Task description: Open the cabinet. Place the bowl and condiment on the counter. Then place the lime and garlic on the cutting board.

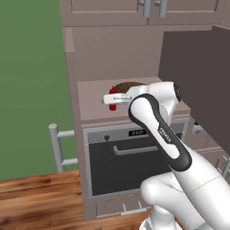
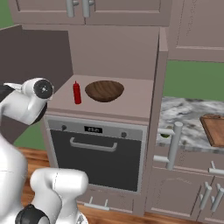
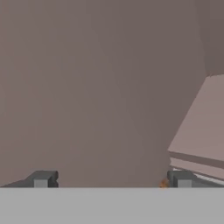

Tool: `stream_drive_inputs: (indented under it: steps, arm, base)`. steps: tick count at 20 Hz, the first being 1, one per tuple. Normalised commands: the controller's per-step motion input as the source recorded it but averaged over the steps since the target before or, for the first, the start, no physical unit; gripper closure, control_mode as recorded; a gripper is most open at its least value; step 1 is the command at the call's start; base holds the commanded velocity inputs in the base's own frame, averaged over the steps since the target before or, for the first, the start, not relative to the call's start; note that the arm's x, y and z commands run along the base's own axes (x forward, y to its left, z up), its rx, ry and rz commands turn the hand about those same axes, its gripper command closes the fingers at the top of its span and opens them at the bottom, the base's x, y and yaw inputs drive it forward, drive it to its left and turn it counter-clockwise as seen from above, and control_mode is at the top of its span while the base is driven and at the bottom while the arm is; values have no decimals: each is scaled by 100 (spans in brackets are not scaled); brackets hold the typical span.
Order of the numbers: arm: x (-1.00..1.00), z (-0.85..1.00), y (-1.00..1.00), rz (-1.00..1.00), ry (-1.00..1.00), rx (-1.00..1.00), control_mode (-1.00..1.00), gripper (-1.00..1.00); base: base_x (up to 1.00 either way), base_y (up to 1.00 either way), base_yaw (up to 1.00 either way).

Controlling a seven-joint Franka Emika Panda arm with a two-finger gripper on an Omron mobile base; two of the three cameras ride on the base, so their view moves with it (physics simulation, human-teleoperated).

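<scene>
With the cabinet (image 2: 114,52) open, the bowl (image 2: 104,90) is to be lifted from its shelf first — gripped at the rim. The condiment (image 2: 77,92) stands just beside it. The gripper (image 3: 112,179) is spread wide, empty.

The cabinet (image 2: 116,57) stands open. Inside, the brown wooden bowl (image 2: 104,90) sits upright beside the red condiment (image 2: 77,92). The cutting board (image 2: 213,129) lies on the marble counter (image 2: 179,118).

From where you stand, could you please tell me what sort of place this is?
Most likely a home kitchen: a built-in black-fronted oven sits under an open taupe cabinet, a grey-and-white veined marble worktop runs alongside, and a reddish-brown wooden cutting board lies on it.
</scene>
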Motion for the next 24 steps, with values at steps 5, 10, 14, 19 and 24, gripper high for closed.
stream_drive_inputs:
  steps: [5, 10, 14, 19, 24]
  arm:
    - [16, -13, -44, -16, 0, 0, -100, -100]
    - [18, -8, -43, -16, 0, 0, -100, -100]
    - [16, -4, -38, -14, -2, 0, -100, -100]
    - [15, -10, -30, -11, -5, -1, -100, -100]
    - [14, -25, -9, -9, -2, -6, -100, -100]
  base:
    - [0, 0, 0]
    - [0, 0, 0]
    - [0, 0, 0]
    - [0, 0, 0]
    - [0, 0, 0]
